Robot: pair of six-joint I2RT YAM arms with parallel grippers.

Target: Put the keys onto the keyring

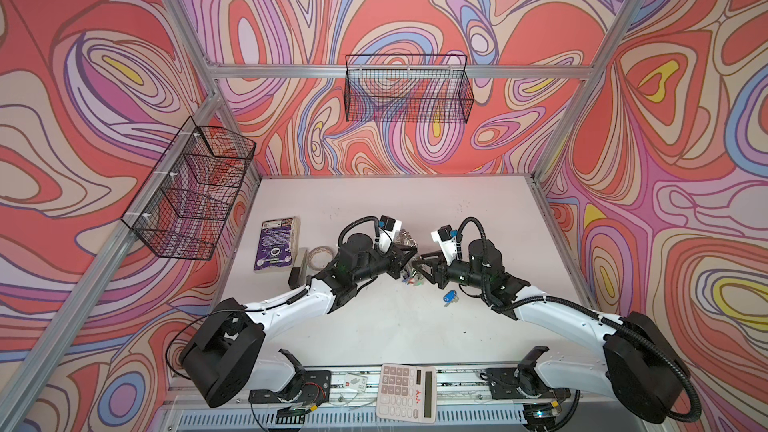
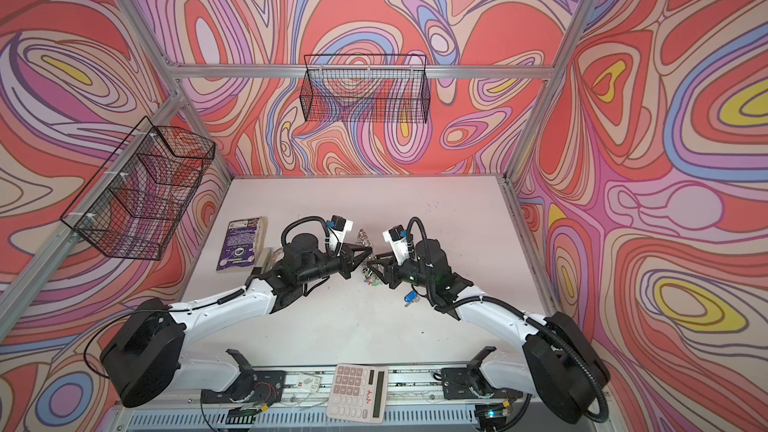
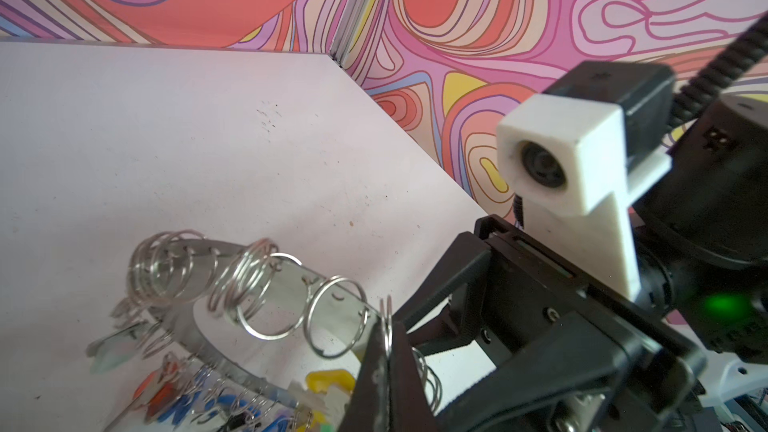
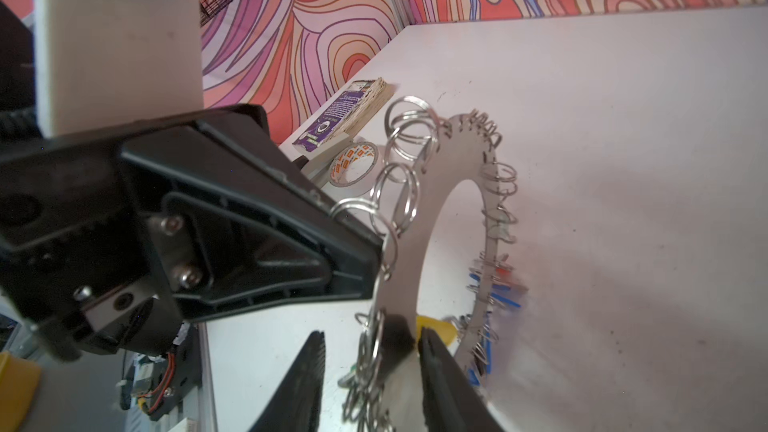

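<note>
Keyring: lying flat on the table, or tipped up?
Tipped up: the left gripper, shut on its rim, holds the keyring tilted, that edge raised off the table.

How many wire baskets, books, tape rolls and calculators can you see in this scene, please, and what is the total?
Wire baskets: 2
Books: 1
Tape rolls: 1
Calculators: 1
Total: 5
</note>
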